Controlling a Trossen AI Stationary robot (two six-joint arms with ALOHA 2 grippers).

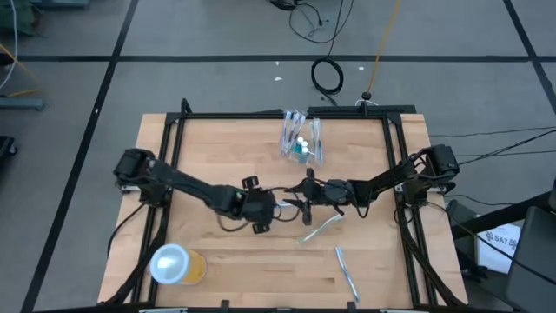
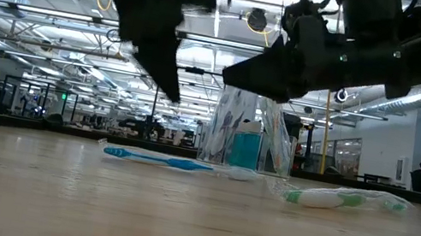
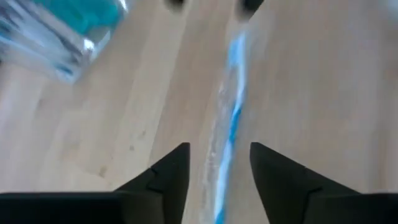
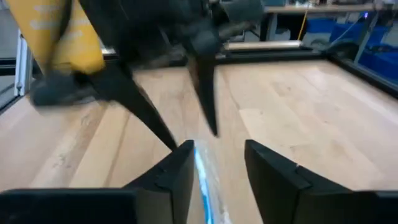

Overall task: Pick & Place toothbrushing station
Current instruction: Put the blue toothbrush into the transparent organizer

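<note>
Both grippers, left gripper [image 3: 219,163] and right gripper [image 4: 216,160], hang open right over one blue toothbrush [image 3: 231,118] lying flat between their fingers; looks light, stiff, slippery in its wrapper, so pinch mid-handle

Tight mid-table: left gripper [image 1: 276,206] and right gripper [image 1: 300,202] nearly nose to nose over blue toothbrush [image 2: 153,158]. Clear cup [image 1: 301,137] blocks far edge; orange-yellow cup [image 1: 176,264] blocks near-left corner.
</note>
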